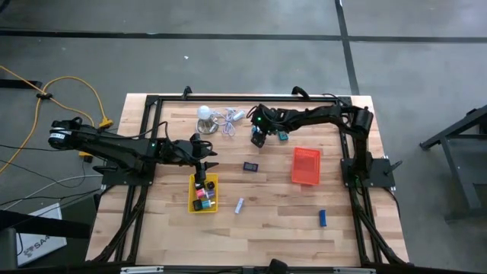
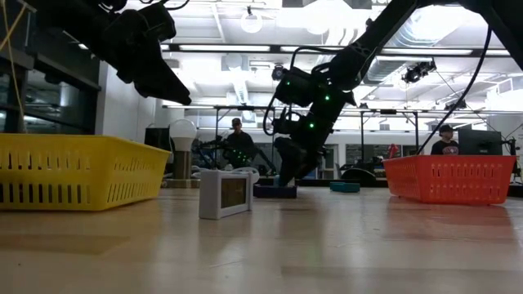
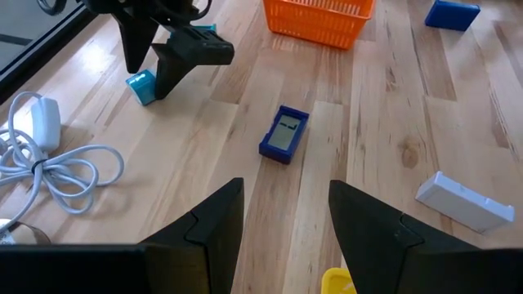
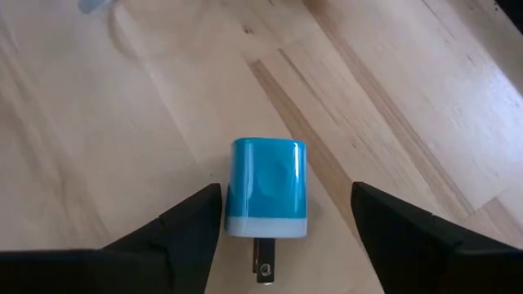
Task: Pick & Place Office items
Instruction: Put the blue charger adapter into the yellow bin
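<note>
The right gripper [image 4: 286,224] is held low over the table [image 1: 266,221] with its fingers spread wide on either side of a small blue-and-white plug-in charger block [image 4: 268,189], evidently lined up so that it can be pinched. The block lies flat, untouched. The left gripper [image 3: 286,224] is parked, empty and partly spread, above the yellow plastic tray [image 1: 203,195].
</note>
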Controlling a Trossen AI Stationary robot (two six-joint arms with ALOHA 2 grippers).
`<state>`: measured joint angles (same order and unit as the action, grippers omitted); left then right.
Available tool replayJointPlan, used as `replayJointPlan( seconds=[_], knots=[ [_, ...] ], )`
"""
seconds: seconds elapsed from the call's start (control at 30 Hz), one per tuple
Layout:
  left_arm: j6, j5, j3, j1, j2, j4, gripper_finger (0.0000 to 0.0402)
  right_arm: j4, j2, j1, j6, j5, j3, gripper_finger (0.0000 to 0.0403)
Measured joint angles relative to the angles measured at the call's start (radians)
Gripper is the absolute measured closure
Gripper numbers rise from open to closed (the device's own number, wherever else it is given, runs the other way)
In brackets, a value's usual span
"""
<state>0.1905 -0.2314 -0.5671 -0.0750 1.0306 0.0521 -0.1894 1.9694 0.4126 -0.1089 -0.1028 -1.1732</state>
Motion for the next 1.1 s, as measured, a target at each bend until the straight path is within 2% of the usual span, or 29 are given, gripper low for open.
replayJointPlan(
  seconds=[0.33, 0.7, 0.97, 1.1],
  knots=[
    [0.000, 0.000, 0.000, 0.000, 0.000, 0.000, 0.0226, 0.000, 0.000, 0.000, 0.000, 0.028, 0.000, 0.0199],
    [0.000, 0.000, 0.000, 0.000, 0.000, 0.000, 0.0226, -0.001, 0.000, 0.000, 0.000, 0.032, 0.000, 0.0283],
    [0.000, 0.000, 0.000, 0.000, 0.000, 0.000, 0.0226, -0.002, 0.000, 0.000, 0.000, 0.032, 0.000, 0.0267],
    [0.000, 0.000, 0.000, 0.000, 0.000, 0.000, 0.0226, -0.011, -0.005, 0.000, 0.000, 0.035, 0.000, 0.0283]
  ],
)
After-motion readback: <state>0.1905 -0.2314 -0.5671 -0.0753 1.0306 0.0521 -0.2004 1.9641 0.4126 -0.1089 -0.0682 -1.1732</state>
